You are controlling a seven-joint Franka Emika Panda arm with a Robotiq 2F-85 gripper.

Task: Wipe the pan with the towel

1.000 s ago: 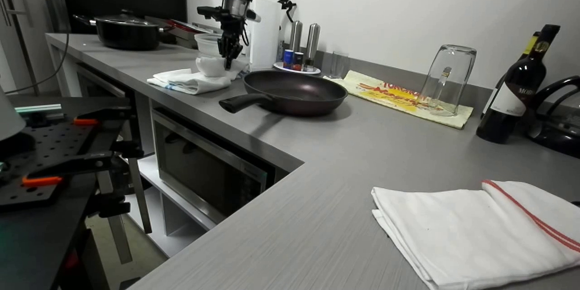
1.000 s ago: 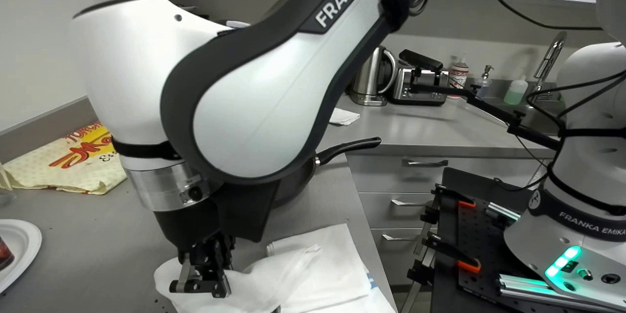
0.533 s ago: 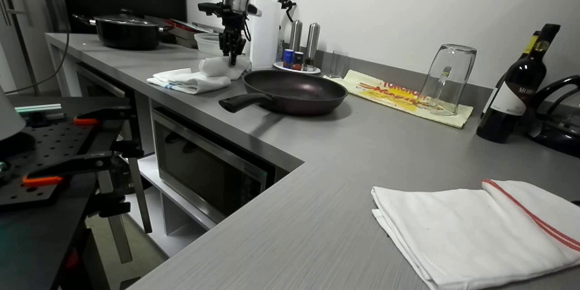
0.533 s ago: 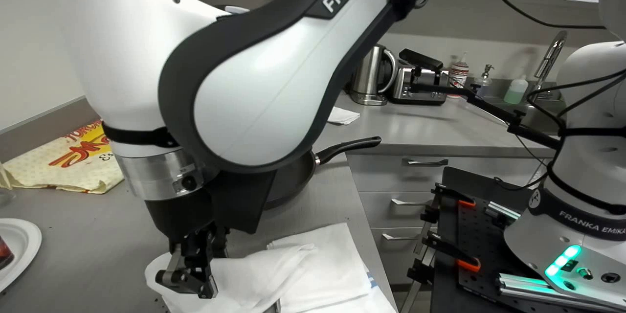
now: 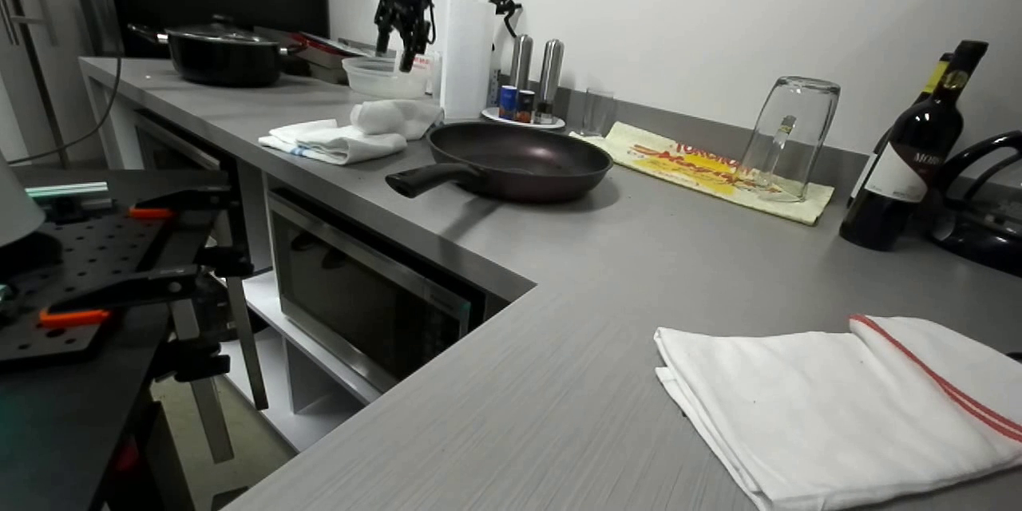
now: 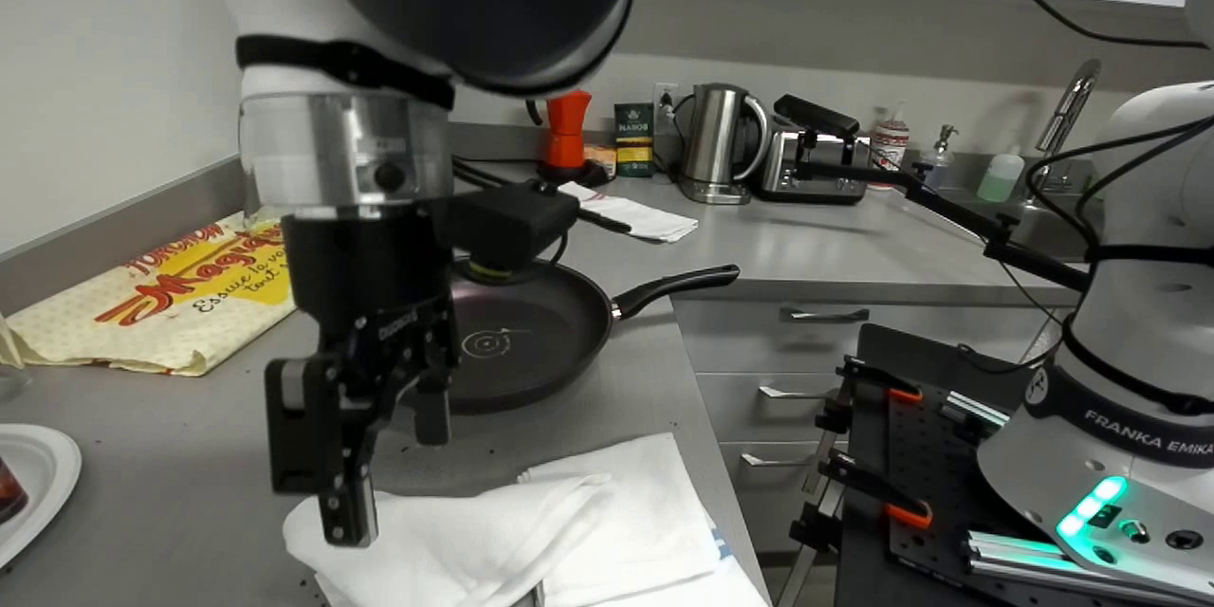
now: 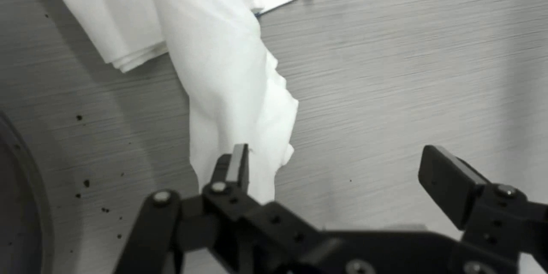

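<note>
The white towel [image 6: 455, 541], with a blue stripe at one end, lies loosely folded and bunched on the counter beside the pan. It shows in both exterior views, and its crumpled end [image 7: 231, 107] runs under one finger in the wrist view. My gripper [image 7: 336, 156] stands open above it, fingers wide apart with nothing between them. An exterior view has the gripper [image 5: 394, 57] raised well above the towel [image 5: 359, 132]. The dark frying pan [image 5: 519, 164] sits upright, its black handle toward the counter's front edge. Only the pan's rim [image 7: 38, 205] enters the wrist view at left.
Dark crumbs [image 7: 85, 183] dot the counter near the pan. A paper towel roll [image 5: 468, 60], steel shakers [image 5: 551, 72] and a plastic tub [image 5: 383, 80] stand along the wall. A second white towel with red stripes [image 5: 830, 407], a glass pitcher [image 5: 790, 140] and wine bottles [image 5: 910, 160] are farther along.
The gripper has gone from shut on the towel's end to open and has risen away from it. The released end has settled on the counter. The pan has not moved.
</note>
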